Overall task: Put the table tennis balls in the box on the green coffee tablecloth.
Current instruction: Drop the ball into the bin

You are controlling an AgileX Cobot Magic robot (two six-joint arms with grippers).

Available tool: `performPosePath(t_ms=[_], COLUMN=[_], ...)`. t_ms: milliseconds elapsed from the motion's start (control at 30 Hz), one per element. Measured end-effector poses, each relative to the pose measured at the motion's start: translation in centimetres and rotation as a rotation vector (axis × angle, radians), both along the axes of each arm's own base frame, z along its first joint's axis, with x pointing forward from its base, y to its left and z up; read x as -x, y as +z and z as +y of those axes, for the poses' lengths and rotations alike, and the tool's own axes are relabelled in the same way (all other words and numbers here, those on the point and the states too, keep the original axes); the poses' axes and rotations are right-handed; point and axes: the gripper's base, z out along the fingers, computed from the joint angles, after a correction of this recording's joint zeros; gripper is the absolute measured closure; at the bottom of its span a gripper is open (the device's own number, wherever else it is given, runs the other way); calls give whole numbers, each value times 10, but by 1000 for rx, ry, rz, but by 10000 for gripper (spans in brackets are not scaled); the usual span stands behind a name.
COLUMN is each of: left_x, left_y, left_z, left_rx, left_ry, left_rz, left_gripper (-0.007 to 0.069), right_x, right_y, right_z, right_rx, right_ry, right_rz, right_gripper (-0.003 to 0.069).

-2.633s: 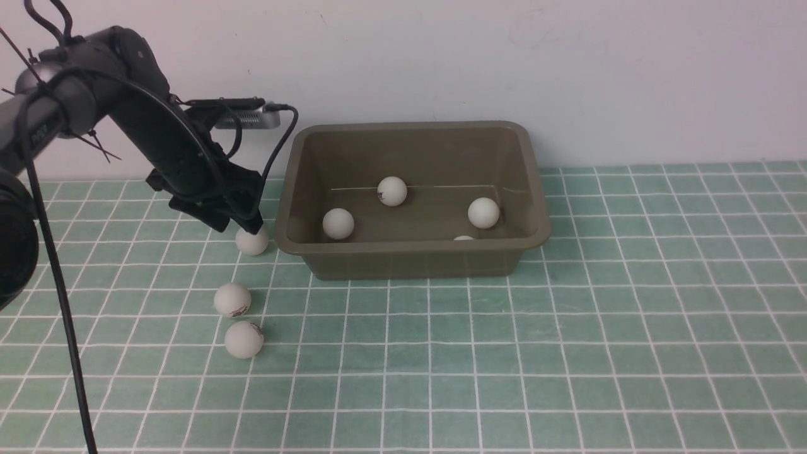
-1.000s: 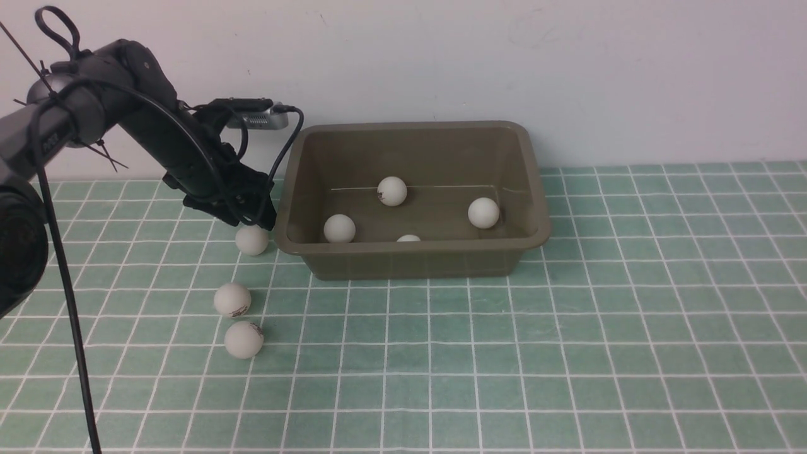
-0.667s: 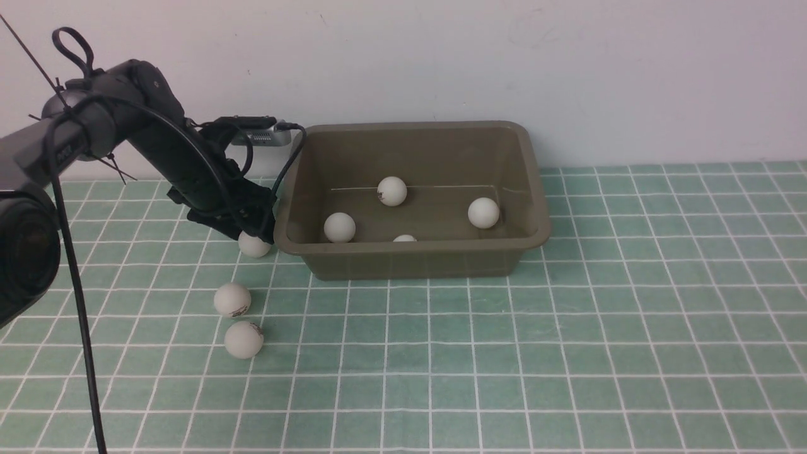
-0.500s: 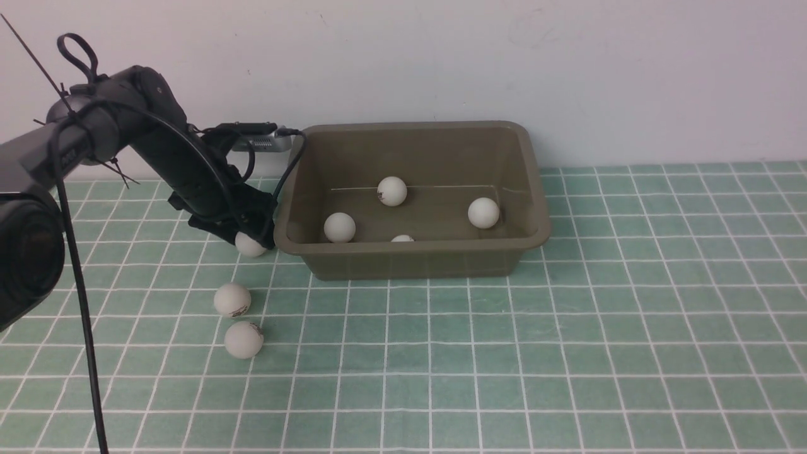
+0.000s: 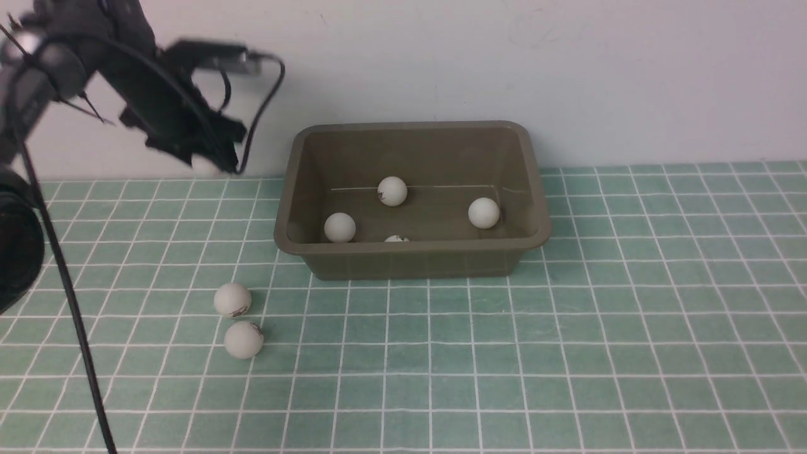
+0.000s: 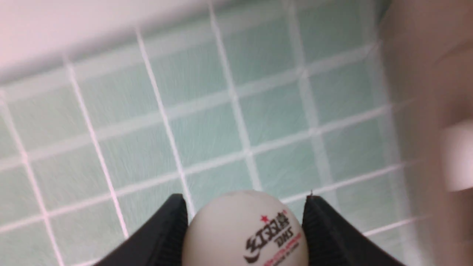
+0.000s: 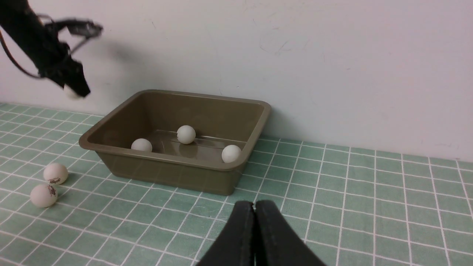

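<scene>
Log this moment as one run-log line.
left gripper: shut on ball, in air left of box | right gripper: shut, empty | box: four balls | tablecloth: two balls

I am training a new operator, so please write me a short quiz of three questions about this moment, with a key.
1. True or false: the left gripper holds a table tennis ball lifted off the tablecloth.
2. How many balls lie inside the box?
3. The right gripper is: A open; B shut and empty; C shut on a ball.
Key: 1 true. 2 four, one half hidden by the near wall. 3 B.
</scene>
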Motion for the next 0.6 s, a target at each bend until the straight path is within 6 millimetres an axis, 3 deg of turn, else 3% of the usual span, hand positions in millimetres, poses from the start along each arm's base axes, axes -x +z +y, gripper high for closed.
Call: performPosePath(t_ms=[67,100,167,233,333,433,600], left_x=[6,6,16,20,20,17,11], left_y=[41,41,74,79,63,30,-24], left_z=[-8,-8,-32,-62,-94,-125,-143], left_rx=[53,53,151,193,173,118,61], left_ry=[2,2,-56,-159,-275,-378,-484], left_rz=[-94,-94,-160,-178,-155,-102,-19], left_gripper=[271,271,271,271,271,271,245], right_x=[0,0,-2,-5,-9,-10,-11], right_y=[0,0,0,0,0,1,3], right_z=[0,0,0,1,1,1,2], right_rx=[0,0,1,3,4,1,-12], right_ry=[0,0,0,0,-1,-4,0], right_rz=[0,0,9,22,40,29,16], right_gripper=[673,673,673,673,673,673,673])
